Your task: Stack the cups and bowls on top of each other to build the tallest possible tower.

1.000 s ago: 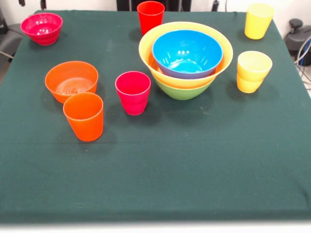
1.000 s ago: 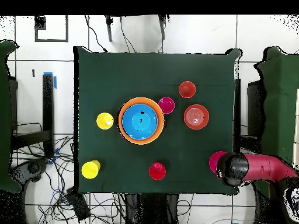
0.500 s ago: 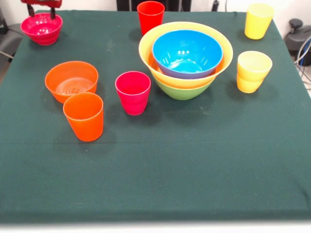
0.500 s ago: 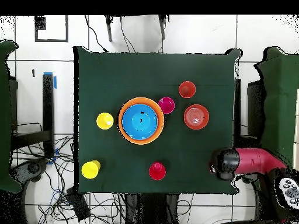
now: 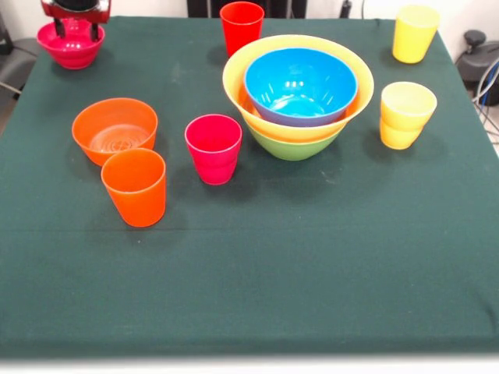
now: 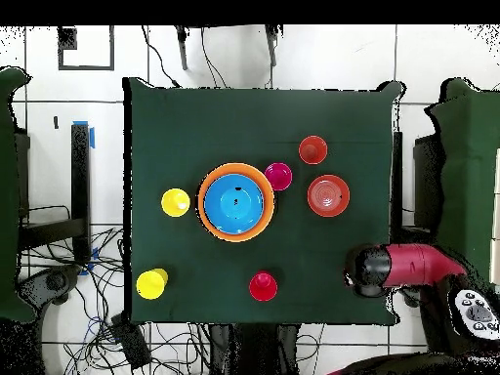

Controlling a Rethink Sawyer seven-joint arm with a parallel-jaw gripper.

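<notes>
Ten plastic things stand on the green tabletop (image 5: 312, 257). At the far left corner in the front view the pink bowl (image 5: 70, 45) sits near the edge, and the red gripper (image 5: 75, 31) hangs directly over it, its two dark fingers (image 5: 95, 33) reaching down to the rim. They stand apart from each other, but whether they already touch the bowl I cannot tell. In the overhead view the arm (image 6: 415, 269) covers this bowl completely.

Toward the left edge the orange bowl (image 5: 115, 129) stands upright, and the orange cup (image 5: 134, 187) stands just beside it on the near side. Next, around the middle, the pink cup (image 5: 214, 148) stands alone, near the tower (image 5: 298, 95). The tower has the green bowl (image 5: 292, 146) on the cloth, the big yellow bowl (image 5: 355, 97) nested in it, and the blue bowl (image 5: 300, 84) nested inside that one. Behind it, at the far edge, stands the red cup (image 5: 241, 26). Right of the tower one yellow cup (image 5: 405, 114) stands toward the right edge, and a second yellow cup (image 5: 414, 33) stands at the far right corner.
</notes>
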